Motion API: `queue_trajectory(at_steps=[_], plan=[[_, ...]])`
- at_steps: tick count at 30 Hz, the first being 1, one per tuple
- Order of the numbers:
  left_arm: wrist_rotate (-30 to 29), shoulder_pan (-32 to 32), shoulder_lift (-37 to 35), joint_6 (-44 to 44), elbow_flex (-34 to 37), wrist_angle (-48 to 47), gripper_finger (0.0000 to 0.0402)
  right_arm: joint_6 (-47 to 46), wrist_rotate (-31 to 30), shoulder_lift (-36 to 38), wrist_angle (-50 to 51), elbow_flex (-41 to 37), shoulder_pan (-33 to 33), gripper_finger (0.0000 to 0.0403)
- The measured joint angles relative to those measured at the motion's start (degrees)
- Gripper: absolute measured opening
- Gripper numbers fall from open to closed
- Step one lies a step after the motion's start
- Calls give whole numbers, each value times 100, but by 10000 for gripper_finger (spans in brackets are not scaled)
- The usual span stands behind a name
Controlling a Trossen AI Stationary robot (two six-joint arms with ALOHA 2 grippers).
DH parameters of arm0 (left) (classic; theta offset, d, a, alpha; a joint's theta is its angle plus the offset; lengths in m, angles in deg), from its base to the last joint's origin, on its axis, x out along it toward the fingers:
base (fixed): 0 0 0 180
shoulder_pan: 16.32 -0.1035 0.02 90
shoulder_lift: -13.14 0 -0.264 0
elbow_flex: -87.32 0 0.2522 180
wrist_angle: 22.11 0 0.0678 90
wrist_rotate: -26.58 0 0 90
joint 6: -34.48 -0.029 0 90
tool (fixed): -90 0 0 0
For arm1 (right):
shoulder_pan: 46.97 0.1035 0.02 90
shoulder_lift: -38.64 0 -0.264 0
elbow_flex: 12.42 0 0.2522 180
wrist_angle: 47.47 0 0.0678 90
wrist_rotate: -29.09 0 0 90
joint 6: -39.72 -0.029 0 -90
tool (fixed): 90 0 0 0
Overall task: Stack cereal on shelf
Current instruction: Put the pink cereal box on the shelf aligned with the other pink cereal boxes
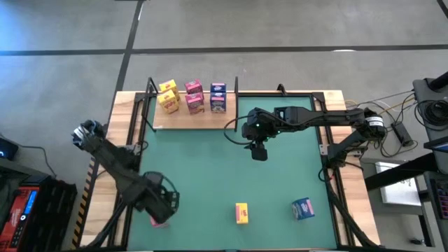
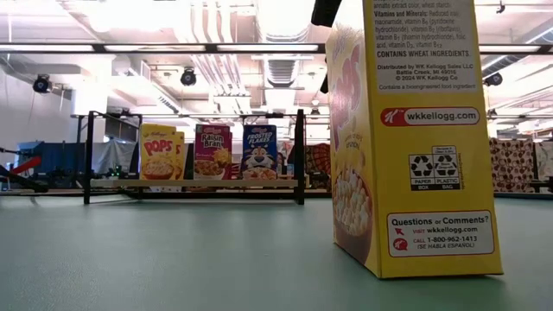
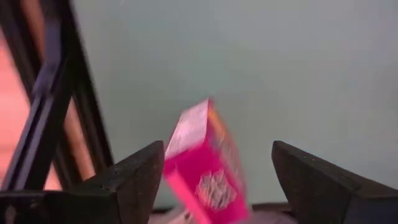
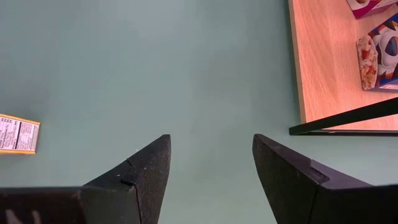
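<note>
Cereal boxes stand on the shelf (image 1: pixel 189 120) at the far edge of the desk (image 1: pixel 210 175): two yellow boxes (image 1: pixel 168 96), two pink ones (image 1: pixel 194 96) and two blue ones (image 1: pixel 218 96), side by side in a row on the pale board between black uprights. Three more boxes are off the shelf on the green mat. A yellow box (image 1: pixel 241 213) stands near the front edge, filling much of the low view, and a blue box (image 1: pixel 302 208) lies to its right, well apart from it. A pink box (image 3: pixel 205 168) sits tilted at the front left, below the jaws of the left gripper (image 3: pixel 217 180), which are open and still well above the box, so it is not clamped. The right gripper (image 4: pixel 211 165) hangs over bare mat just in front of the shelf's right end, its jaws partly open and holding nothing.
</note>
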Motion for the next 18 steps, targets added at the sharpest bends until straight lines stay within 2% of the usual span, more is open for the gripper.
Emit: queue_trajectory(at_steps=[4,9,18], plan=[[71,382,542,704,-533,-29,292,0,0,-1,0,0,0,217],[403,591,1097,900,-986,-324,297,0,0,1,0,0,0,217],[329,606,1288,899,-776,-33,297,0,0,1,0,0,0,217]])
